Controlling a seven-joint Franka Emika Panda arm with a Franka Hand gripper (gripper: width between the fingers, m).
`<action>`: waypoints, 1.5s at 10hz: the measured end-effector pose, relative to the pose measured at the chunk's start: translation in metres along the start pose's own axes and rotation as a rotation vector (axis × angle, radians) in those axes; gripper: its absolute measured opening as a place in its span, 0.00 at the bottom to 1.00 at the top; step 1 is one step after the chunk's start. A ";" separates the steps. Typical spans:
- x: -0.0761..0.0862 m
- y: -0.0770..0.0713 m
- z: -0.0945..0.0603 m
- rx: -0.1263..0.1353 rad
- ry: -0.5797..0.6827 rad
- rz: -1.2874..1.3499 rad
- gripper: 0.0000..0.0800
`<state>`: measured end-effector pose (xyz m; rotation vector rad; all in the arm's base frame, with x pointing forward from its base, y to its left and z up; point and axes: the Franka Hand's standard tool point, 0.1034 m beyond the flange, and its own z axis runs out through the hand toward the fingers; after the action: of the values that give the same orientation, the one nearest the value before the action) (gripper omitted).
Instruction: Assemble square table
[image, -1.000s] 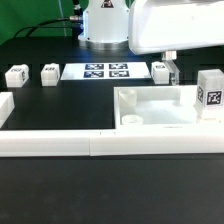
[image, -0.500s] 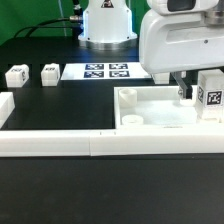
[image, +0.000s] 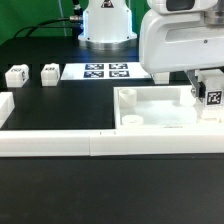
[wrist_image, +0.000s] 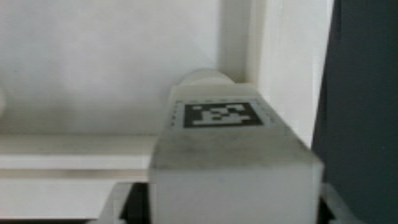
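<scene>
A white block leg (wrist_image: 222, 172) fills the centre of the frame, close and blurred, its black-and-white tag (wrist_image: 221, 113) facing the camera. Behind it lies the white rimmed slab (wrist_image: 89, 85).

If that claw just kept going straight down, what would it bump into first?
Most likely the white slab under the tagged leg: the gripper holds the leg, jaws on either side.

A square tabletop (image: 150, 108) is lying on the table (image: 60, 100), toward the exterior view's right. One leg (image: 211, 95) is standing upright on its front right corner. A second leg (image: 15, 76) and a third leg (image: 49, 73) are sitting side by side, apart, toward the back left. The marker board (image: 97, 71) is lying just right of them, with the robot base (image: 105, 25) behind it. Border bars (image: 60, 143) are running along the front, against the tabletop's front edge.
</scene>
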<state>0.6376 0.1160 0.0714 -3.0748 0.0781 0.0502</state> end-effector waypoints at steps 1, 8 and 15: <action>0.000 0.000 0.000 0.000 0.000 0.047 0.36; -0.004 0.014 0.002 0.125 0.048 1.005 0.36; -0.008 0.005 0.002 0.147 -0.013 1.608 0.36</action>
<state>0.6293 0.1114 0.0695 -2.0085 2.2093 0.1167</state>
